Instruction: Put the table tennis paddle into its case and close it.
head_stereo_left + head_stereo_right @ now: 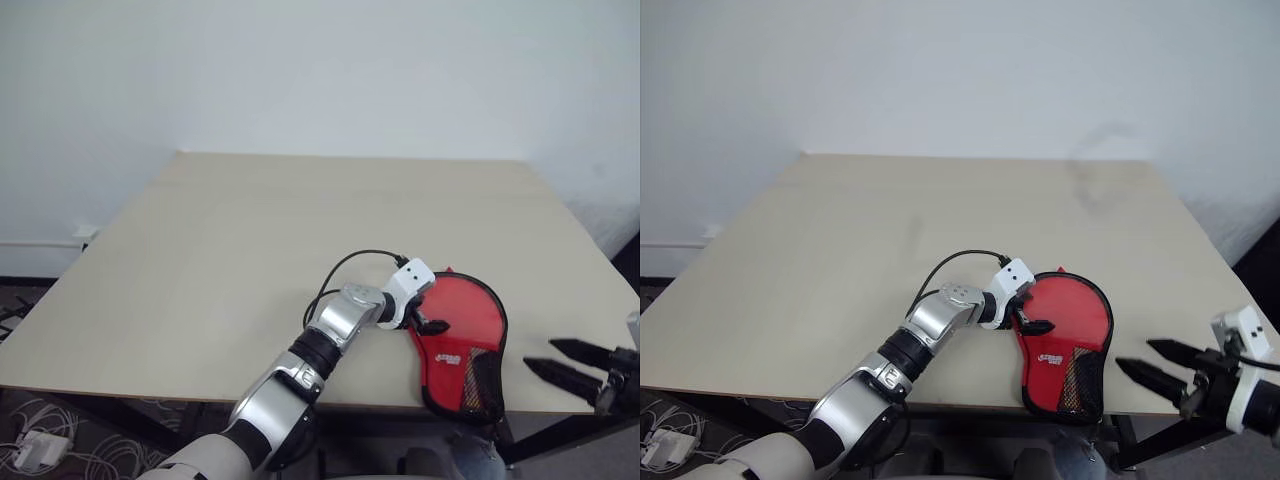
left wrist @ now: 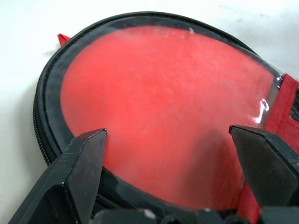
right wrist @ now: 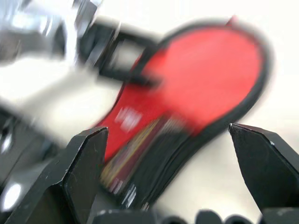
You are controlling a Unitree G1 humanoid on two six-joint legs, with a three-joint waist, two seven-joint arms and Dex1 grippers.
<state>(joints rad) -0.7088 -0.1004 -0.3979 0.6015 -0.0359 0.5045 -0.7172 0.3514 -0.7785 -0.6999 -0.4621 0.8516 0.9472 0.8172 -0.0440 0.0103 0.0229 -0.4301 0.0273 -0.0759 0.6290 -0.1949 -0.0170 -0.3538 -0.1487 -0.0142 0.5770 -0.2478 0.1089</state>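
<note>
The red case [image 1: 468,318] with black trim and a black mesh pocket lies flat near the table's front edge, its two halves together. The table tennis paddle is in the case, its red face showing through the clear window. My left gripper [image 1: 426,322] is at the case's left rim, open, one finger reaching over the red top. In the left wrist view the round end of the case [image 2: 163,93] lies just beyond the spread fingers [image 2: 88,158]. My right gripper [image 1: 540,355] hangs open in the air to the right of the case, off the table's front right corner, pointing toward the case [image 3: 210,70] and holding nothing.
The beige table [image 1: 250,250] stretches back to a white wall. The case's narrow end reaches the front edge. A black cable [image 1: 345,268] loops above my left wrist. White cables and a power strip [image 1: 35,445] lie on the floor at the lower left.
</note>
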